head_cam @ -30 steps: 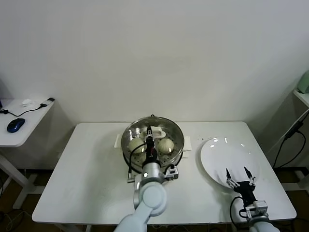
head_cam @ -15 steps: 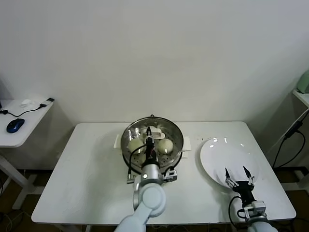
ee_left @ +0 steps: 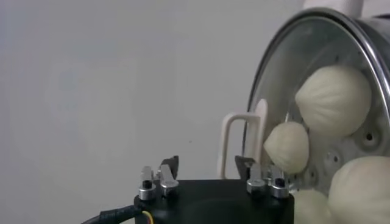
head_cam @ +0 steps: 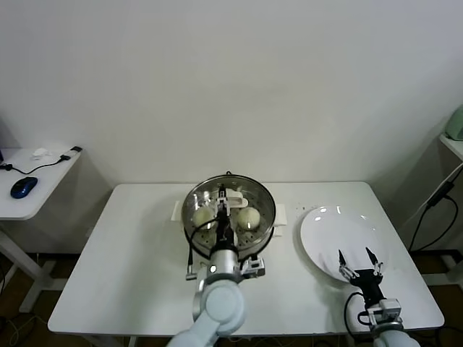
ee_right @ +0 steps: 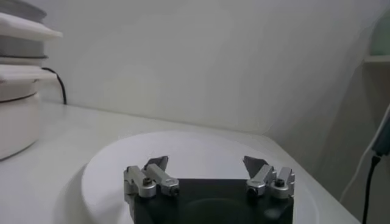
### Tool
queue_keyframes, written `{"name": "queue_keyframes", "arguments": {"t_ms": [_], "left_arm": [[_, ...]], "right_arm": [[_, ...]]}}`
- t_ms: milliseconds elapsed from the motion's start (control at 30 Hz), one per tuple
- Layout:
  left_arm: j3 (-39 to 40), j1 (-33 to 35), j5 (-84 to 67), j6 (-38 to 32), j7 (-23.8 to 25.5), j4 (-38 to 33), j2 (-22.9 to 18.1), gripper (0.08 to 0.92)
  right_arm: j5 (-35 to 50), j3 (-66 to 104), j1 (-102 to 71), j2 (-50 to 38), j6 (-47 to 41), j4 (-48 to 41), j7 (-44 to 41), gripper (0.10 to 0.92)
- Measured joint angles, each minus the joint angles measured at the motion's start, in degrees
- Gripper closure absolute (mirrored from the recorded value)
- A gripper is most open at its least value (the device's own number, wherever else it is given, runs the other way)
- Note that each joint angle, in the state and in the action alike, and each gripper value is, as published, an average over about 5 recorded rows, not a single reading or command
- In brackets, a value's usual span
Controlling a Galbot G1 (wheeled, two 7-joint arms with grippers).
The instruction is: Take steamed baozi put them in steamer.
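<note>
Steamer (head_cam: 230, 189): round steel pot w/ holed tray inside, centre of head view, on white table (head_cam: 130, 253); white side handles L & R. In left wrist view it fills the right side (ee_left: 268, 91).
Buns (head_cam: 248, 217): cream-white, domed, all inside the steamer. Head view shows two clearly, one centre-right, one centre-left (head_cam: 202, 215); others hidden by the arm. Left wrist view shows four on the tray, upper right (ee_left: 334, 100) down to lower right edge.
Left claw (head_cam: 222, 196): over the steamer, mid frame, reaching in from the near rim. Fingers apart, bar of the lid's white handle between them; in left wrist view (ee_left: 207, 165) the tips stand spread, handle bar in the gap, a bun just beside one tip, contact can't be told.
Right claw (head_cam: 358, 257): lower right of head view, over near edge of white plate (head_cam: 340, 231). Spread wide, holds nothing; right wrist view (ee_right: 207, 164) same.
Plate: flat, round, right of steamer, well apart from it.
Side table (head_cam: 32, 181): far left, w/ blue mouse (head_cam: 23, 186) & cable.
</note>
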Motion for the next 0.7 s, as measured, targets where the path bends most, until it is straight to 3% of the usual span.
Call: {"name": "queue_keyframes", "arguments": {"t_ms": [267,500,700], "left_arm": [[-2.72,4.74,-12.82,-6.41,-5.78,-7.77,3.3,0.189],[-10.89,10.07,-35.08,-18.23,-14.08,-13.3,4.28,0.177],[-22.73,14.12,-58.21,-26.4,-18.24,-13.01,5.73,0.177]], "right_arm": [[1.36,0.16,-0.63,-0.11,-0.18,2.36,0.28,0.203],[2.21,0.04,-0.51,0.62,0.4,3.36,0.33,0.203],[2.18,-0.48,-0.02,1.42,0.71,3.48,0.39,0.203]]}}
